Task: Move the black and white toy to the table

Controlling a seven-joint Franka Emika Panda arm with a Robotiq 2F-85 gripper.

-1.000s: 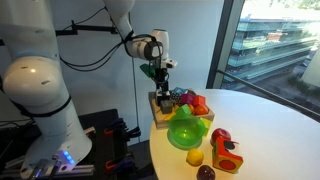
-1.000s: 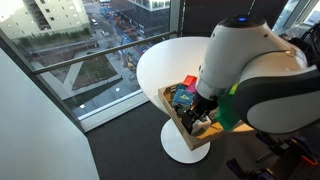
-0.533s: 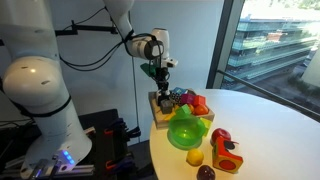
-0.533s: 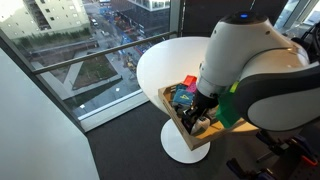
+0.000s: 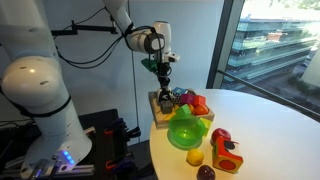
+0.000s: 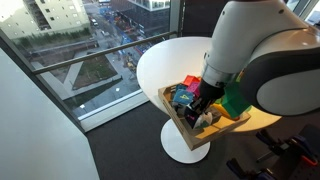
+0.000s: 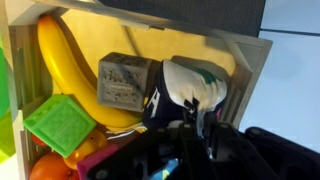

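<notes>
**Claw at the toy in the crowded tray**

The black and white toy (image 7: 192, 88) lies in the wooden tray (image 7: 252, 75), touching a grey cube (image 7: 125, 80) beside a banana (image 7: 60, 70). The claw (image 7: 195, 130) reaches it and grips it. A green bowl (image 5: 185, 132) crowds the desk (image 5: 270, 120) nearby.

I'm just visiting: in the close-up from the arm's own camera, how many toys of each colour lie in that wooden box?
Yellow: 1, the banana
Grey: 1, the cube
Green: 1, the square block
Black and white: 1, the black and white toy
Orange: 2, one of them cut off by the edge
Pink: 1, the pink block
Total: 7 that show clearly
</notes>
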